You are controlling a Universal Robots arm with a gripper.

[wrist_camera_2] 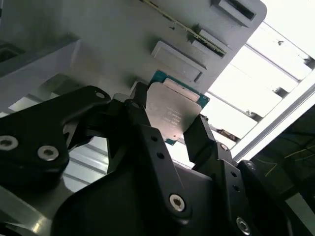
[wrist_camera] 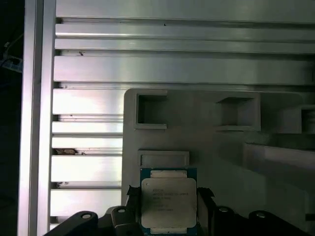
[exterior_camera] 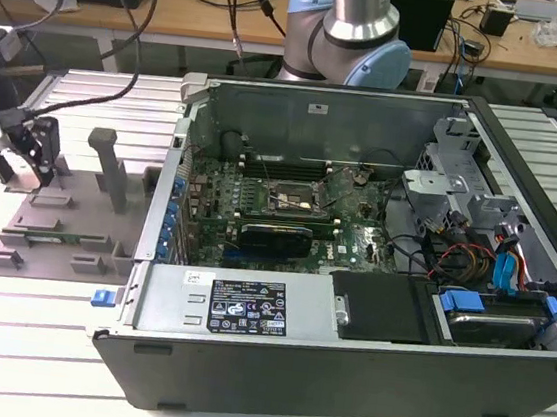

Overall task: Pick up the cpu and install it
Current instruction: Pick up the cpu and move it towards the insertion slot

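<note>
Tool (exterior_camera: 46, 170), black and two-fingered, hangs in the exterior view at that view's left, low over a grey moulded plastic fixture tray (exterior_camera: 64, 234) on the slatted aluminium table (exterior_camera: 42, 343), well apart from the open grey metal computer case (exterior_camera: 340, 377). In the second wrist view the flat square cpu (wrist_camera_2: 172, 115), silver-grey on top with a green rim, sits between the black fingers (wrist_camera_2: 202, 140), which are clenched on two opposite edges. The first wrist view shows that grasp with the cpu (wrist_camera: 169, 201) before the tray (wrist_camera: 197, 128); whether they touch I cannot tell.
</note>
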